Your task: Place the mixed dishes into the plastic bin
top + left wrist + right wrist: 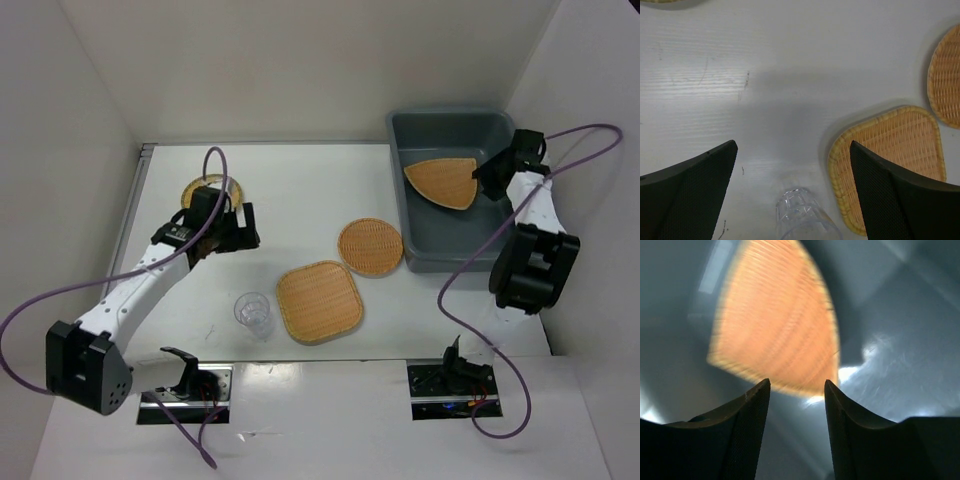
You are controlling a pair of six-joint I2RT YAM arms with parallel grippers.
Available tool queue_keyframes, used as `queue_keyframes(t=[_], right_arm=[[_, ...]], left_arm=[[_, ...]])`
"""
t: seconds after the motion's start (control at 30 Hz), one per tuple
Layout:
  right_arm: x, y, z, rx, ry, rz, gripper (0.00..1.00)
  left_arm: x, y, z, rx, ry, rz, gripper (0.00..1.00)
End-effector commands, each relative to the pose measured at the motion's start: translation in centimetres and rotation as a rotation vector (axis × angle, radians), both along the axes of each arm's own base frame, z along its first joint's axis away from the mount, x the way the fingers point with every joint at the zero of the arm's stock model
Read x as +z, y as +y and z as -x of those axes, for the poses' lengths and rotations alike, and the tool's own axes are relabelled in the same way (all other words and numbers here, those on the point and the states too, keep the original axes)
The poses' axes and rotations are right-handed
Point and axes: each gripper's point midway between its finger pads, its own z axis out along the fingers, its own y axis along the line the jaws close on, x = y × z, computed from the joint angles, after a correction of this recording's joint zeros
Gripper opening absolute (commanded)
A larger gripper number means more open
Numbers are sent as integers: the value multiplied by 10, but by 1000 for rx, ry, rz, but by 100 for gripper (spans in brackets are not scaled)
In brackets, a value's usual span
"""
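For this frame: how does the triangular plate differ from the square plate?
Shape: the triangular plate has three rounded corners; the square plate has four. Place: the triangular plate is already inside the plastic bin; the square plate lies on the table, outside it. Neighbours: the right gripper hangs over the triangular plate, jaws apart; no gripper touches the square plate. Both share a tan-orange woven look.

Left arm [140, 285] is stretching forward, left gripper [792, 150] gaping wide; right arm [535, 215] is reaching forward, right gripper [797, 385] pointing down, jaws parted.
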Motion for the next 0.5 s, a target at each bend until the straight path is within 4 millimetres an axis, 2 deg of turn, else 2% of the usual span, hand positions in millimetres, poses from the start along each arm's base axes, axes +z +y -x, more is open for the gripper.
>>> queue_keyframes(t=[0.0, 0.03, 0.07, 0.1, 0.13, 0.23, 0.27, 0.33, 0.4, 0.47], right_arm=[[113, -10, 20, -60, -243, 91, 53], [123, -6, 25, -53, -267, 93, 55], [132, -3, 29, -46, -292, 96, 57], [150, 2, 38, -31, -326, 112, 57], [159, 10, 40, 1, -347, 119, 57], [174, 35, 54, 55, -383, 123, 58], [178, 48, 55, 80, -392, 125, 59], [186, 63, 63, 112, -410, 137, 59], [191, 79, 67, 144, -419, 136, 59], [200, 87, 73, 156, -436, 142, 59]], left_arm=[[-4, -33, -8, -213, 38, 55, 100], [-6, -48, -3, -303, 62, 104, 100], [-15, -52, -1, -361, 96, 96, 100], [-17, -56, 0, -376, 108, 110, 100], [-16, -58, 1, -384, 110, 119, 97], [-18, -63, 6, -409, 119, 147, 90], [-25, -71, 11, -444, 148, 187, 90], [-31, -82, 19, -477, 194, 255, 90], [-46, -93, 27, -509, 257, 328, 90], [-56, -98, 28, -520, 281, 358, 90]])
